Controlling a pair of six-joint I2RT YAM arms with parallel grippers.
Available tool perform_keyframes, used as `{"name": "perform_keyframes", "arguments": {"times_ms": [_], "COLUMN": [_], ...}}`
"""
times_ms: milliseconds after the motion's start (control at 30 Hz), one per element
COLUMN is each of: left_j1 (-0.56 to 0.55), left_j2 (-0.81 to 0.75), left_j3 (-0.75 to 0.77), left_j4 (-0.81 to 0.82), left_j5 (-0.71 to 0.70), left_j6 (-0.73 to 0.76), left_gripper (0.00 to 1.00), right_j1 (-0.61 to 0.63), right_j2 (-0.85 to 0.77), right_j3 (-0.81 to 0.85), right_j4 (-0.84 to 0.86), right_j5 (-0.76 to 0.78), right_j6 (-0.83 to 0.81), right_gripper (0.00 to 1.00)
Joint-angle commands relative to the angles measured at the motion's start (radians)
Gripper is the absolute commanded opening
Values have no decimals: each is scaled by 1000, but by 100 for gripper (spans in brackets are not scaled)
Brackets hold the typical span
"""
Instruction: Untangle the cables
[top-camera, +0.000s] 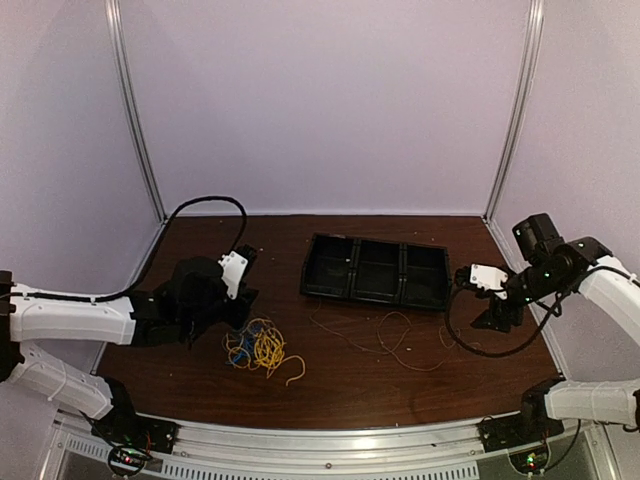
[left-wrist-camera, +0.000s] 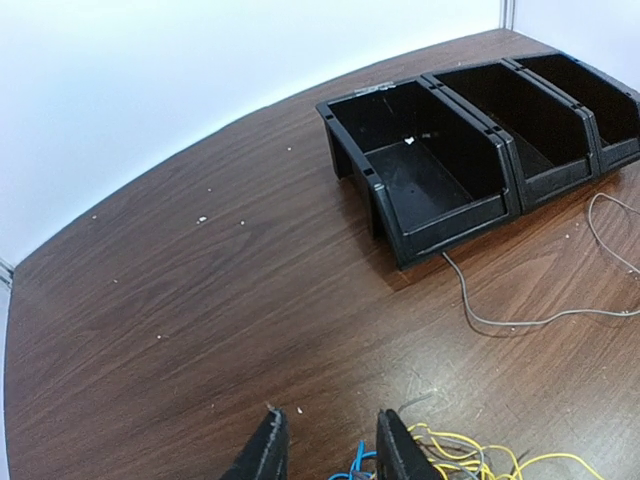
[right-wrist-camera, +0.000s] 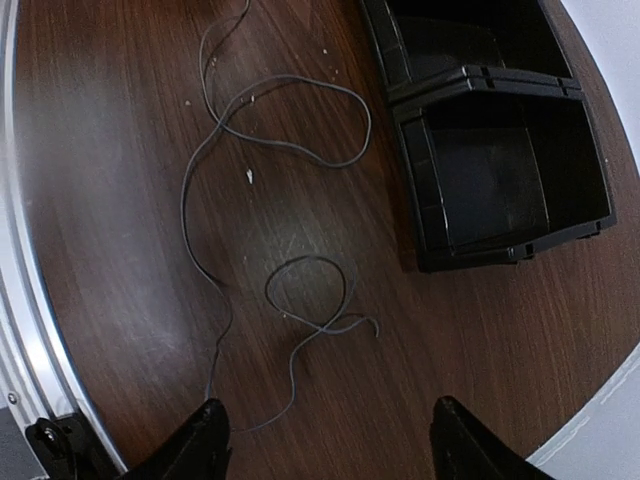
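Yellow-blue tangle (top-camera: 262, 347) near front edge, just right of left gripper (top-camera: 238, 298); grey cable (top-camera: 408, 338) before bins (top-camera: 375, 270), nearer right gripper (top-camera: 495, 318). Left wrist: fingers (left-wrist-camera: 268, 450) parted, pinching nothing visible. Right wrist: spread wide, empty, grey loops straight ahead.

The table (top-camera: 330, 395) is showing dark brown wood grain under a smooth finish that is catching soft glare. The bins (left-wrist-camera: 440, 225) are looking like moulded black plastic, semi-matt, with faint highlights along their rims. The grey cable (right-wrist-camera: 184, 200), the yellow cables (top-camera: 268, 348) and the blue cable (top-camera: 238, 350) are wearing smooth, plastic-looking insulation. The rail (top-camera: 350, 440) is gleaming like brushed metal, the left arm (top-camera: 70, 318) is shining in glossy white plastic, and the walls (top-camera: 330, 100) are looking flat and matt
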Motion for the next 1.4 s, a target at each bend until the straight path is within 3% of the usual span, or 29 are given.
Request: {"name": "perform_keyframes", "arguments": {"times_ms": [0, 267, 333, 500, 733, 933, 1367], "left_j1": [5, 5, 5, 5, 5, 5, 5], "left_j2": [-3, 22, 10, -18, -163, -184, -183], "left_j3": [40, 114, 114, 134, 110, 163, 150], "left_j4": [3, -211, -248, -356, -322, -411, -374], "left_j5": [15, -18, 36, 174, 338, 86, 96], "left_j6": [-12, -152, -185, -272, -317, -330, -351], "left_gripper": [36, 68, 76, 87, 90, 88, 85], "right_j1": [48, 319, 375, 455, 462, 470, 476], "right_j2": [76, 287, 353, 536, 623, 694, 755], "right_j3": [140, 136, 130, 164, 121, 126, 109], "right_j4": [-34, 253, 332, 409, 437, 446, 486], "right_j5": [-167, -191, -174, -118, -94, -96, -40], "right_j6": [17, 227, 281, 377, 366, 379, 417], "right_gripper": [73, 68, 67, 64, 66, 66, 62]}}
